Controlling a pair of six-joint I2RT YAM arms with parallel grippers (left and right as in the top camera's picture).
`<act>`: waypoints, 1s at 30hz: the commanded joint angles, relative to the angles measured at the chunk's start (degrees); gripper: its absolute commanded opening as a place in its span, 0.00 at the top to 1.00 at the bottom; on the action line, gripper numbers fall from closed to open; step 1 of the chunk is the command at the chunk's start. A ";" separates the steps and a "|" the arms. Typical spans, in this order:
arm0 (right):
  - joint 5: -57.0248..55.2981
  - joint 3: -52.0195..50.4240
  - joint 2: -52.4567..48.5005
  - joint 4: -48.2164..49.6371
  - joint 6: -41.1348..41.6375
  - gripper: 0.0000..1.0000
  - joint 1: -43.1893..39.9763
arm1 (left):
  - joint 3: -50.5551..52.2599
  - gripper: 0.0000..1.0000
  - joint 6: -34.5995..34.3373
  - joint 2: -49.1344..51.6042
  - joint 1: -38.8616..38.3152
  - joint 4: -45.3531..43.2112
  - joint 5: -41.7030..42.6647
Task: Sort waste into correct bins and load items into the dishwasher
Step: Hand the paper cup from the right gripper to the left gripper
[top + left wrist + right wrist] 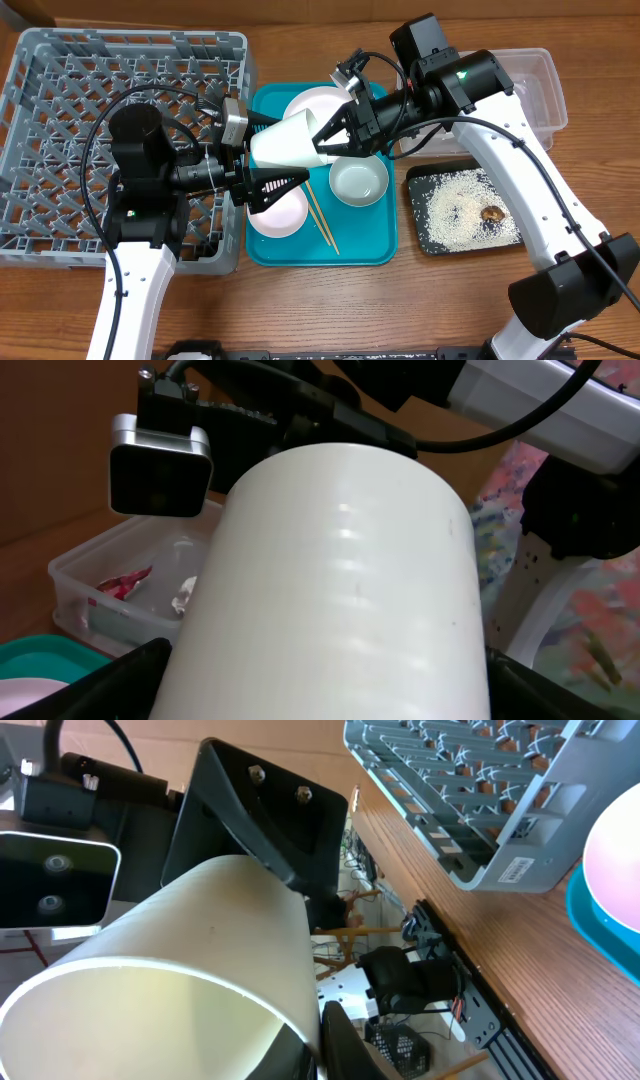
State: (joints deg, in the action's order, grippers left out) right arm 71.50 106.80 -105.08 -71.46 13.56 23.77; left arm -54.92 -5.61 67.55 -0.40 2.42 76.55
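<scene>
Above the teal serving tray [372, 236], white cup [288, 142] held sideways in left pincer [262, 160], fingers closed on its base. Right pincer [338, 133] spread wide around the rim (no grip). Risk: mistimed release, cup dropped onto bowls.

teal serving tray [372, 245], wooden table [330, 305]

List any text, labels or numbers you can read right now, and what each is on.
None can be read.
White sticker on the outer wall of the grey dish rack: dark print, too small and blurred to make out.
Red snack wrapper in the clear tub: no legible print.
White cup: plain, no markings.
</scene>
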 commanded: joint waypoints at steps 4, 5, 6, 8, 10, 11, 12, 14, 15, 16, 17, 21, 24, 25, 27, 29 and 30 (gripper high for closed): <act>1.68 -0.04 -0.33 -0.13 -0.44 0.96 0.35 | -1.36 0.11 0.00 0.39 -0.13 -0.35 0.79; 1.68 -0.04 -0.31 -0.24 -0.44 0.96 0.35 | -1.36 0.11 0.02 0.39 -0.11 -0.42 0.70; 1.68 -0.04 -0.31 -0.28 -0.44 0.96 0.35 | -1.36 0.12 0.00 0.39 -0.11 -0.42 0.42; 1.66 -0.04 -0.31 -0.28 -0.44 0.96 0.35 | -1.36 0.13 0.00 0.39 -0.11 -0.37 -0.52; 1.66 -0.04 -0.31 -0.33 -0.42 0.96 0.35 | -1.36 0.08 0.02 0.39 0.09 -0.55 -0.61; 1.66 -0.04 -0.33 -0.44 -0.44 0.96 0.35 | -1.33 0.07 0.02 0.39 0.35 -0.66 -0.66; 1.66 -0.04 -0.31 -0.48 -0.44 0.96 0.35 | -1.36 0.08 0.00 0.39 0.72 -0.98 -0.63; 1.66 -0.04 -0.33 -0.48 -0.44 0.96 0.35 | -1.36 0.08 0.00 0.39 1.57 -1.11 -0.63; 1.66 -0.04 -0.31 -0.50 -0.42 0.96 0.35 | -1.36 0.08 -0.04 0.39 1.90 -1.11 -0.61; 1.66 -0.04 -0.31 -0.50 -0.44 0.96 0.35 | -1.36 0.08 -0.07 0.39 2.21 -1.01 -0.59; 1.66 -0.04 -0.31 -0.48 -0.42 0.96 0.35 | -1.36 0.08 -0.15 0.39 2.49 -0.96 -0.48; 1.66 -0.04 -0.31 -0.50 -0.44 0.96 0.35 | -1.36 0.10 -0.24 0.39 3.06 -0.98 -0.48; 1.66 -0.04 -0.33 -0.48 -0.42 0.96 0.35 | -1.36 0.14 -0.26 0.39 3.02 -0.96 -0.44; 1.66 -0.04 -0.31 -0.48 -0.42 0.96 0.35 | -1.36 0.18 -0.37 0.39 3.02 -0.98 -0.44; 1.66 -0.04 -0.33 -0.50 -0.42 0.96 0.35 | -1.36 0.20 -0.44 0.39 3.02 -1.01 -0.42; 1.66 -0.04 -0.33 -0.52 -0.44 0.96 0.35 | -1.36 0.21 -0.44 0.39 3.02 -1.01 -0.44; 1.66 -0.04 -0.31 -0.63 -0.44 0.96 0.35 | -1.36 0.22 -0.44 0.39 3.02 -1.01 -0.44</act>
State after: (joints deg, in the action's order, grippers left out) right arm 71.44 106.80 -105.41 -71.94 13.67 23.73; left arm -54.92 -5.87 67.55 1.93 1.67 77.60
